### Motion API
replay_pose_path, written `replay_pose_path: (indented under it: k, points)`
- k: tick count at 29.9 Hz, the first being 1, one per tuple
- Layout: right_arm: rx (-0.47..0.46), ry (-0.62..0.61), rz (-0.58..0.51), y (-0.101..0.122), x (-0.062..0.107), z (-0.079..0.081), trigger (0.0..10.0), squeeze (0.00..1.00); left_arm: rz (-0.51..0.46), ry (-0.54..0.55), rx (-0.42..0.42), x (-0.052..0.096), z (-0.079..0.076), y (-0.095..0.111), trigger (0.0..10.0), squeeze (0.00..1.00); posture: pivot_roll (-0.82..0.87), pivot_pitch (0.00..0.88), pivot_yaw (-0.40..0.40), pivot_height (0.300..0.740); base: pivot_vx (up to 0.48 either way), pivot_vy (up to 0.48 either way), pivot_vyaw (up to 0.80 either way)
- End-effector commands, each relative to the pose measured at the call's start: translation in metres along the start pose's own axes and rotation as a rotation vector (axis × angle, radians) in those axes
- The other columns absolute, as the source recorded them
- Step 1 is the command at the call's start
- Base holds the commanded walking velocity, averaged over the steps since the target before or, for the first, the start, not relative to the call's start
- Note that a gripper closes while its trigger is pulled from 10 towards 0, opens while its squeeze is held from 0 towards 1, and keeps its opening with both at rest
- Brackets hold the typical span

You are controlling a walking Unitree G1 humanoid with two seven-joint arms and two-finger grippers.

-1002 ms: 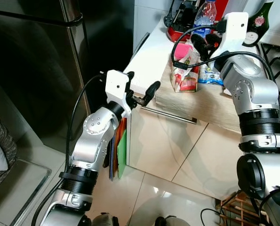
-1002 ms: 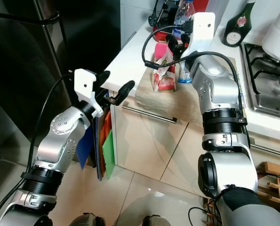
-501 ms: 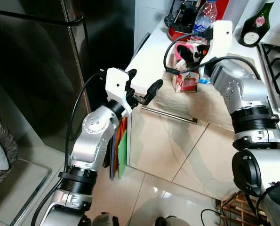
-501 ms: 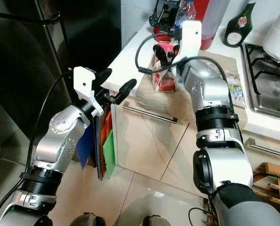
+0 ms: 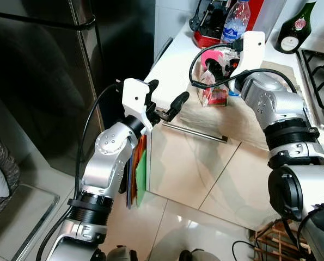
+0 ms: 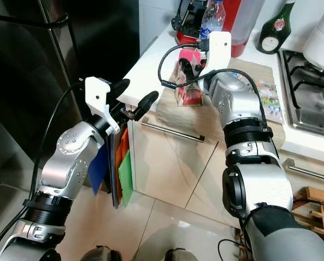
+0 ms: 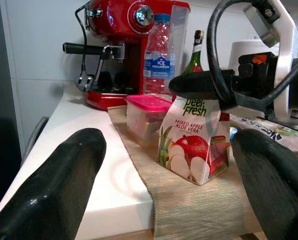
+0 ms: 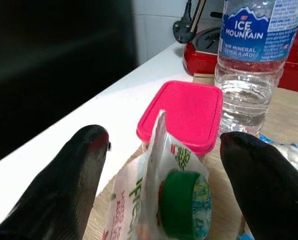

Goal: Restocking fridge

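Observation:
A juice carton (image 5: 215, 95) with an apple picture and a green cap (image 8: 181, 205) stands on a beige mat (image 5: 243, 117) on the counter. My right gripper (image 5: 220, 67) hangs open just over the carton's top, one finger on each side of the folded ridge, and I cannot tell whether they touch it. My left gripper (image 5: 164, 95) is open and empty at the counter's near corner, pointing toward the carton (image 7: 194, 145). The dark fridge door (image 5: 42, 81) is shut on my left.
A pink-lidded box (image 8: 181, 107) sits right behind the carton, with a water bottle (image 8: 251, 60) and a red coffee machine (image 7: 123, 30) further back. A wine bottle (image 5: 292, 30) and a stove (image 5: 319, 60) are to the right. A drawer handle (image 5: 194, 133) runs under the counter edge.
My right gripper has come down from above the carton and now straddles its top. The left arm has stayed put.

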State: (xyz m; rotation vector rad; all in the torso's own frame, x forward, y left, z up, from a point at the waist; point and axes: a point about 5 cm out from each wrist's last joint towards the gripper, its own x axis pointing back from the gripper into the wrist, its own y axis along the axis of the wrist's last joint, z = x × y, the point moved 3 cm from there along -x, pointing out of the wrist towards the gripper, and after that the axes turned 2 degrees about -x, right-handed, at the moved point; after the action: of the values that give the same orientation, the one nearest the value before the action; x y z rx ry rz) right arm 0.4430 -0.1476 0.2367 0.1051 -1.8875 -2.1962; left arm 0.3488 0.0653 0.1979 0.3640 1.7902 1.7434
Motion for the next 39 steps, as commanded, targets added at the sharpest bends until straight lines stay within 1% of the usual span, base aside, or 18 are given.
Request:
replay_pose_path:
  k: [1,3,5,10,15,18,29,32,35,36,37,39]
  points:
    - [-0.03,0.01,-0.015,0.003,-0.002,0.004,0.0,0.0,-0.008,-0.013,0.0,0.0,-0.004,0.003,10.0,0.0,-0.05,0.018,-0.02,0.74,0.0,0.0,0.0]
    - [-0.055,0.023,-0.001,-0.003,-0.004,0.009,0.0,0.0,-0.005,-0.016,0.002,-0.001,-0.005,0.002,10.0,0.0,-0.05,0.018,-0.019,0.74,0.0,0.0,0.0]
    - [-0.055,0.023,-0.001,-0.003,-0.004,0.009,0.0,0.0,-0.005,-0.016,0.002,-0.001,-0.005,0.002,10.0,0.0,-0.05,0.018,-0.019,0.74,0.0,0.0,0.0]
    - [-0.064,0.008,0.02,-0.011,-0.005,0.009,0.0,0.0,0.001,-0.014,0.004,-0.003,-0.004,0.002,10.0,0.0,-0.05,0.016,-0.018,0.74,0.0,0.0,0.0]
    - [-0.08,-0.001,0.005,-0.01,-0.006,0.009,0.0,0.0,0.003,-0.015,0.008,-0.004,-0.004,0.002,10.0,0.0,-0.05,0.014,-0.013,0.74,0.0,0.0,0.0]
    - [-0.07,-0.006,-0.025,-0.003,-0.006,0.01,0.0,0.0,0.004,-0.016,0.007,-0.004,-0.003,0.002,10.0,0.0,-0.05,0.01,-0.009,0.74,0.0,0.0,0.0]
    - [-0.064,0.017,-0.046,-0.002,-0.006,0.016,0.0,0.0,0.005,-0.021,0.004,-0.007,-0.003,0.002,10.0,0.0,-0.06,0.0,-0.01,0.74,0.0,0.0,0.0]
    - [-0.026,0.013,-0.048,-0.006,-0.005,0.016,0.0,0.0,0.006,-0.02,0.004,-0.007,-0.004,0.0,10.0,0.0,-0.06,0.0,-0.013,0.74,0.0,0.0,0.0]
    - [-0.004,0.004,-0.079,-0.005,-0.004,0.017,0.0,0.0,0.007,-0.02,0.003,-0.006,-0.004,-0.001,10.0,0.0,-0.06,0.0,-0.014,0.74,0.0,0.0,0.0]
    - [0.002,0.013,-0.127,0.002,-0.002,0.021,0.0,0.0,0.008,-0.019,0.002,-0.006,-0.004,-0.001,10.0,0.0,-0.07,0.0,-0.012,0.74,0.0,0.0,0.0]
    - [0.002,0.013,-0.127,0.002,-0.002,0.021,0.0,0.0,0.008,-0.019,0.002,-0.006,-0.004,-0.001,10.0,0.0,-0.07,0.0,-0.012,0.74,0.0,0.0,0.0]
    - [0.068,-0.029,-0.347,0.031,0.012,0.021,0.0,0.0,0.008,-0.001,-0.006,-0.004,-0.002,-0.001,10.0,0.0,-0.07,0.0,-0.008,0.74,0.0,0.0,0.0]
